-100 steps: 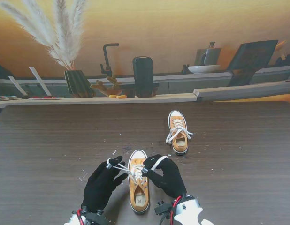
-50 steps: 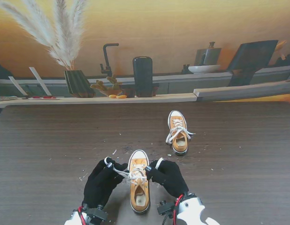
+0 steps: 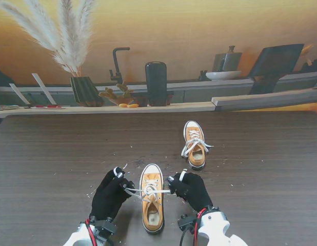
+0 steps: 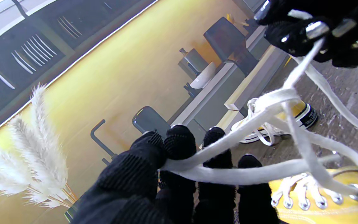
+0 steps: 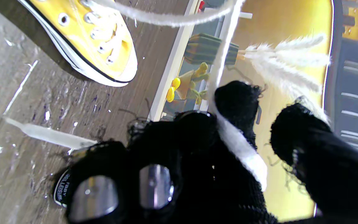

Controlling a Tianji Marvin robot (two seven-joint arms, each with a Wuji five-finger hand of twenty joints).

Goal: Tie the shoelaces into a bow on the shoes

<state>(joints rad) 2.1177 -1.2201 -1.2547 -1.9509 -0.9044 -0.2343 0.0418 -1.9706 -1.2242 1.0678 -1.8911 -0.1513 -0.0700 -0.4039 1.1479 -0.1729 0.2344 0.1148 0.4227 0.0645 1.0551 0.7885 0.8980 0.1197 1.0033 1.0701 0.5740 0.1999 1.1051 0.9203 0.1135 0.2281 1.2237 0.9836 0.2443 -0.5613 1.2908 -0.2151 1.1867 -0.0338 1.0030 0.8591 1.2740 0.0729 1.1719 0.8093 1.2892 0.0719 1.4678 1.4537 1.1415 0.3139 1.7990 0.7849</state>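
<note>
Dark wood desk (image 3: 56,154), near edge: left hand (image 3: 110,193) and right hand (image 3: 192,190) each pinch a lace (image 3: 156,191) of the yellow shoe (image 3: 151,205) between them.

Left hand (image 3: 110,195), right hand (image 3: 191,190): five fingers each, covered by black ribbed knit gloves, frayed threads at right. Shiny metal fingertip caps (image 5: 155,186) poke through. White wrist housings (image 3: 216,229), red and black cables (image 3: 198,219) at cuffs.
</note>
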